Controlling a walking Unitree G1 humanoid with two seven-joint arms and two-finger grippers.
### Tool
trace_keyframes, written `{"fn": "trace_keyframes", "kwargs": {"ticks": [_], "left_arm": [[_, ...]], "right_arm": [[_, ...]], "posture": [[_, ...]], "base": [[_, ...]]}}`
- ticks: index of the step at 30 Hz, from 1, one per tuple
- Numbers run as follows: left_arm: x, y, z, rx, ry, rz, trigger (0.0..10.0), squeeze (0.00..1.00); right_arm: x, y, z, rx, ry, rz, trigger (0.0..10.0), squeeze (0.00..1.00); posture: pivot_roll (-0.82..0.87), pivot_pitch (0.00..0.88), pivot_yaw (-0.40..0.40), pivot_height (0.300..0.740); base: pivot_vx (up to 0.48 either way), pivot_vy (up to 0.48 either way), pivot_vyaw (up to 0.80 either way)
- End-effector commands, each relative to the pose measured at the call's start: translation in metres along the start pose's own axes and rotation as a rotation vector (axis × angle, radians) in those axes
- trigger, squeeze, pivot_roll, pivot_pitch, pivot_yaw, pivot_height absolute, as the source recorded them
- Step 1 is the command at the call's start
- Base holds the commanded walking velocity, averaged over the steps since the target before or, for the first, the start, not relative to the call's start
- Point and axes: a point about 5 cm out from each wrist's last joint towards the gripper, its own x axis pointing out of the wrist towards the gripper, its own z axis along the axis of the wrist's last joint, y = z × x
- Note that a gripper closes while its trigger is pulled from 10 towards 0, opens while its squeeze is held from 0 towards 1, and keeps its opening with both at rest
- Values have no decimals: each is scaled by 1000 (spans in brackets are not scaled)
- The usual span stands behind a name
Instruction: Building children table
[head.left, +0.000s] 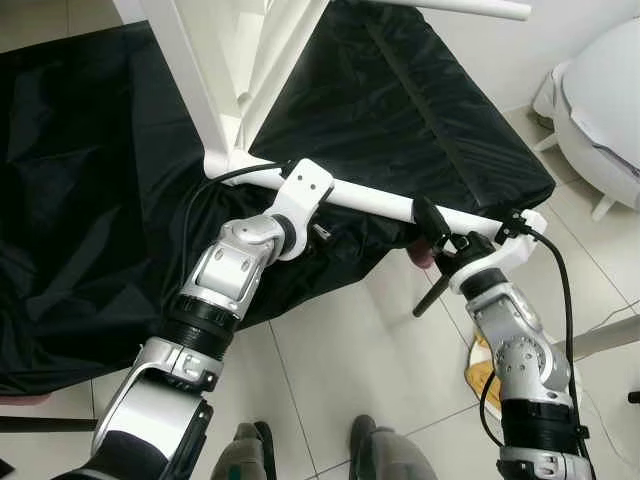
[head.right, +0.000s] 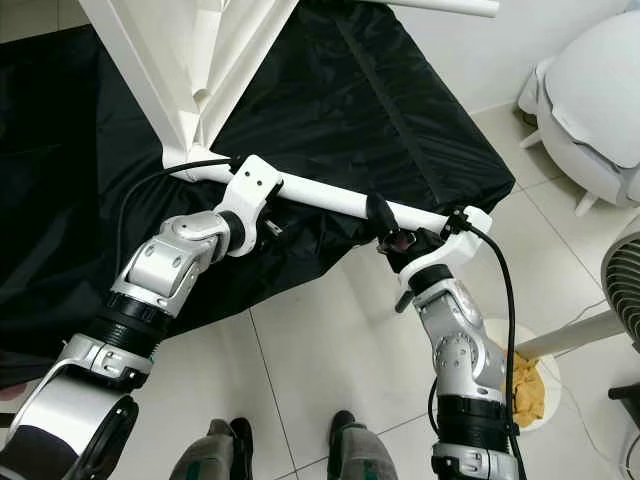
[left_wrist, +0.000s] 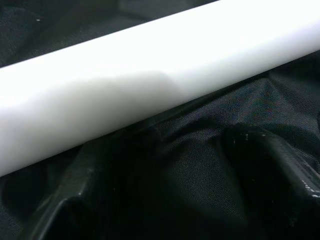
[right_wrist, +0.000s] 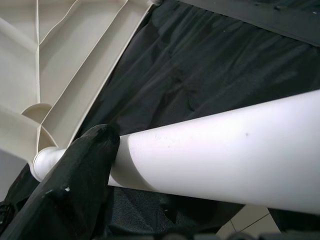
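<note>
The white children's table (head.left: 215, 60) lies on its side on a black cloth (head.left: 90, 200), its ribbed underside facing right. A white tube leg (head.left: 370, 200) runs from its corner socket out to the right, past the cloth's edge. My left gripper (head.left: 302, 188) sits at the leg close to the socket, its fingers hidden behind the wrist bracket. In the left wrist view the leg (left_wrist: 150, 85) passes close above one black finger (left_wrist: 270, 165). My right gripper (head.left: 421, 258) is at the leg's outer part, open. One finger (head.left: 430, 218) lies across the leg and the other is hidden.
A second white leg (head.left: 480, 8) sticks out at the top. A white rounded seat (head.left: 600, 90) stands on the tiles at the right. A round bowl with yellow bits (head.right: 525, 385) sits by my right arm. My feet (head.left: 380, 450) stand on bare tile floor.
</note>
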Motion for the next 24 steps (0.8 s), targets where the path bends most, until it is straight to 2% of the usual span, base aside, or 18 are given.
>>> {"fn": "trace_keyframes", "kwargs": {"ticks": [1,10,13,18,21,24], "left_arm": [[0,10,25,43,-106,264,10000,0],[-2,7,24,49,-114,223,10000,0],[-6,10,25,68,-128,221,10000,0],[-10,13,24,71,-134,220,10000,0],[-18,21,18,84,-119,255,10000,0],[-22,23,15,87,-109,276,10000,0]], "right_arm": [[-8,-8,-43,14,230,-56,10000,0],[-1,-6,-30,23,193,-49,10000,0],[9,-5,-22,98,190,-30,10000,0],[16,-7,-15,135,183,-32,10000,0],[36,-21,4,118,192,-98,10000,0],[46,-20,15,128,175,-105,10000,0]], "posture": [[6,269,49,740],[8,264,44,740],[12,262,39,740],[14,262,36,740],[23,259,19,740],[27,259,11,740]], "base": [[0,0,0],[0,0,0],[0,0,0],[0,0,0],[0,0,0],[0,0,0]]}}
